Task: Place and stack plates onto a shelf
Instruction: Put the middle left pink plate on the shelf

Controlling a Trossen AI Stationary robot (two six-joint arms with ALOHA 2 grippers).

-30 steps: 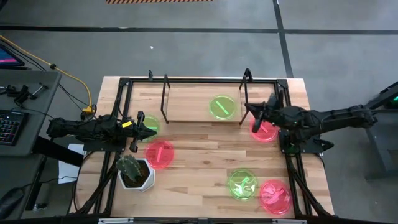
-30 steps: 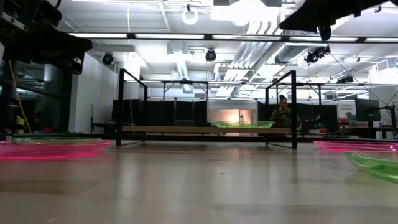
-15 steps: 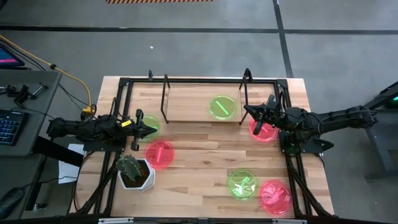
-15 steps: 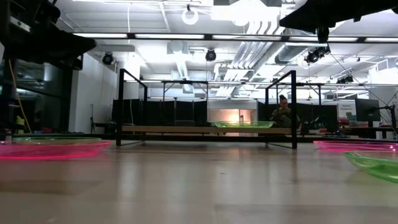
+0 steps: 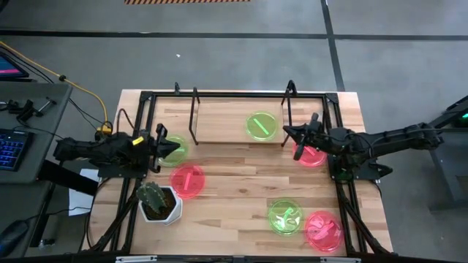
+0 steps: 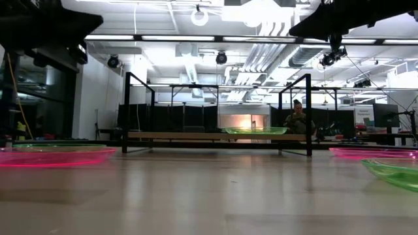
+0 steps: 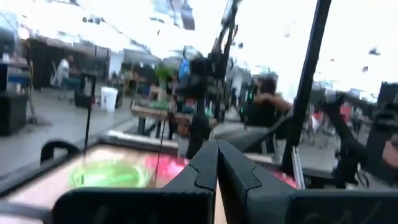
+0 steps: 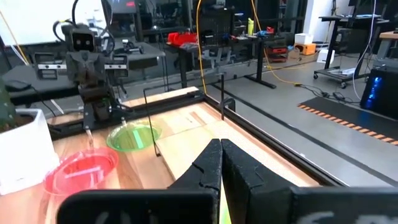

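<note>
One green plate lies flat on the shelf.

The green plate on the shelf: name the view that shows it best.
The high view: the green plate lies fully visible on the shelf, toward its right end. The low view shows it edge-on only. The wrist views do not clearly show it.

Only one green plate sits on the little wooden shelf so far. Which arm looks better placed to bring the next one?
Probably the right. The right gripper, fingers shut and empty, hovers beside the shelf and high above a pink plate. The left gripper, also shut, is over a green plate slightly farther away.
</note>
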